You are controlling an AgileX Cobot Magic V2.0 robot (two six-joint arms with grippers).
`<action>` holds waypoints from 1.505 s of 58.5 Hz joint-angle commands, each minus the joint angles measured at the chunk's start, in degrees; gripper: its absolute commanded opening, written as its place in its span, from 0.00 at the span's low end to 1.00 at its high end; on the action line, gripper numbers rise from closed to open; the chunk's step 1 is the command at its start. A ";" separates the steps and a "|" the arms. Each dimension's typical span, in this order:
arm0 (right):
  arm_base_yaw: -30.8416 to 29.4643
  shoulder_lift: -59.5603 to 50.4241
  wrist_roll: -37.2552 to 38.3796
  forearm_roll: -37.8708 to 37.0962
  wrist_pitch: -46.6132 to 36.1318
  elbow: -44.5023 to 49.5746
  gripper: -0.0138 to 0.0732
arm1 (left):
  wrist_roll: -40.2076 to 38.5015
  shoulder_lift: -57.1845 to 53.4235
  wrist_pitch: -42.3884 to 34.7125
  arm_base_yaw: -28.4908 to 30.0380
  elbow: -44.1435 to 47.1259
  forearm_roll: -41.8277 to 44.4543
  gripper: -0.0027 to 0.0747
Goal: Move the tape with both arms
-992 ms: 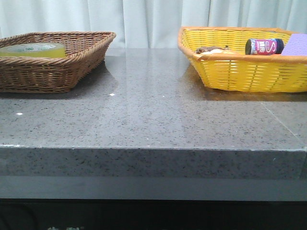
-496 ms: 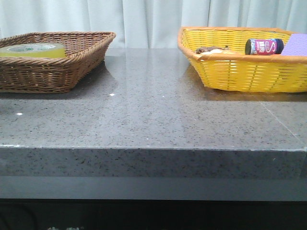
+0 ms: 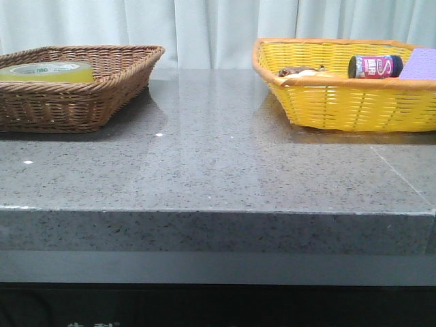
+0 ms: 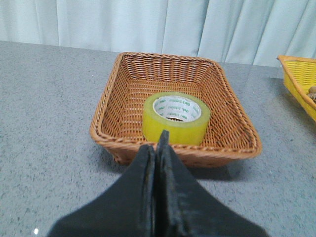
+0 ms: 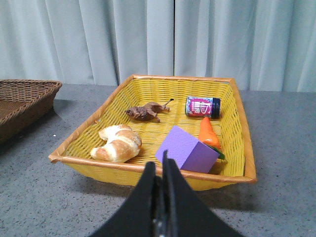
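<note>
Yellow tape (image 4: 176, 117), brown basket (image 4: 123, 98)

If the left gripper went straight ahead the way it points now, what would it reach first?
Probably the near rim of the brown wicker basket, directly ahead of the shut left gripper. The tape sits just behind that rim; if the gripper passes above the rim, the tape would come first. Depth is hard to judge.

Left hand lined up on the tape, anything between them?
Only the brown basket's near rim: the tape lies flat inside, behind it. The shut left hand would probably need to come in over it.
</note>
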 commanded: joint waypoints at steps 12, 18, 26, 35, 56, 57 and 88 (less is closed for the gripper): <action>-0.08 0.75 -0.15 0.23 -5.14 -1.38 0.02 | -0.29 -9.15 -3.07 0.06 3.06 -0.48 0.01; -0.08 0.75 -0.15 0.23 -5.14 -1.38 0.02 | -0.29 -9.37 -3.35 0.06 3.06 -0.48 0.01; -0.08 0.75 -0.15 0.23 -5.14 -1.38 0.02 | -0.29 -9.37 -3.35 0.06 3.06 -0.48 0.01; -0.08 0.75 -0.15 0.23 -5.14 -1.38 0.02 | -0.29 -9.37 -3.35 0.06 3.06 -0.48 0.01; -0.08 0.75 -0.15 0.23 -5.14 -1.38 0.02 | -0.29 -9.93 -3.59 0.19 4.22 1.33 0.01; -0.08 0.75 -0.15 0.23 -5.14 -1.38 0.02 | -0.29 -10.17 -3.59 0.19 4.61 1.33 0.01; -0.08 0.80 -0.15 0.22 -5.05 -1.38 0.02 | -0.29 -18.81 -12.51 0.19 22.13 1.33 0.01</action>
